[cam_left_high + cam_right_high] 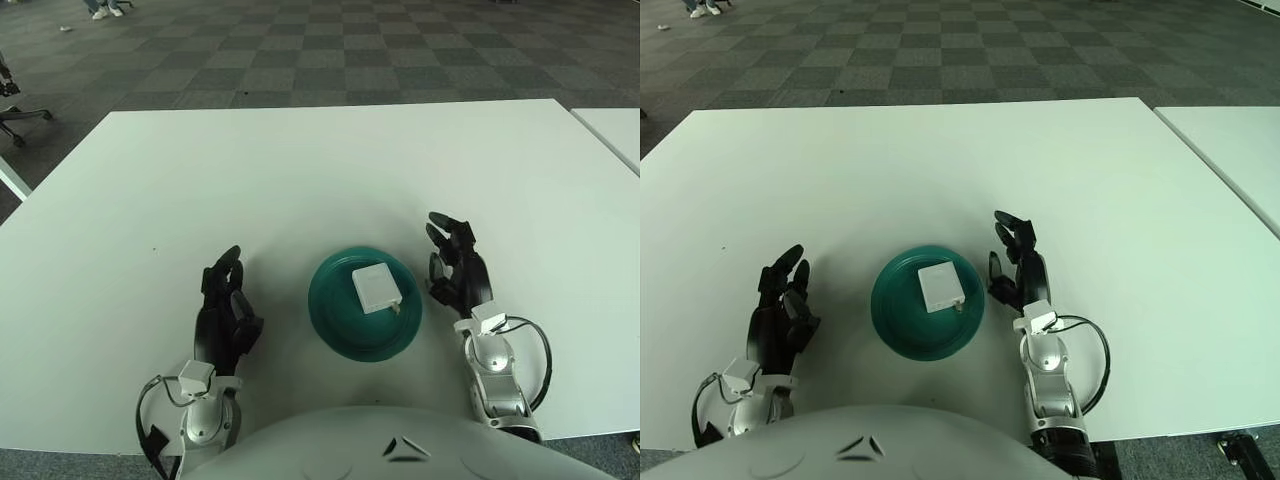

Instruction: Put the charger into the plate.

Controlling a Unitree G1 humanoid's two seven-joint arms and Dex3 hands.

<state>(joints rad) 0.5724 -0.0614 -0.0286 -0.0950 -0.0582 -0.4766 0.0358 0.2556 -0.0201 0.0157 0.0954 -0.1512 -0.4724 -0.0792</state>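
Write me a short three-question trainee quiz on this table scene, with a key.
1. True or false: the charger lies in the plate.
2. Which hand shows beside the plate on its right side? A. left hand B. right hand C. neither
3. Fill in: both hands have their fingers ____ and hold nothing.

Key: 1 true. 2 B; the left hand shows on the plate's left side, over the table. 3 open.

Wide bare table (330, 170) all around the plate (335, 325); charger (375, 288) its only occupant.
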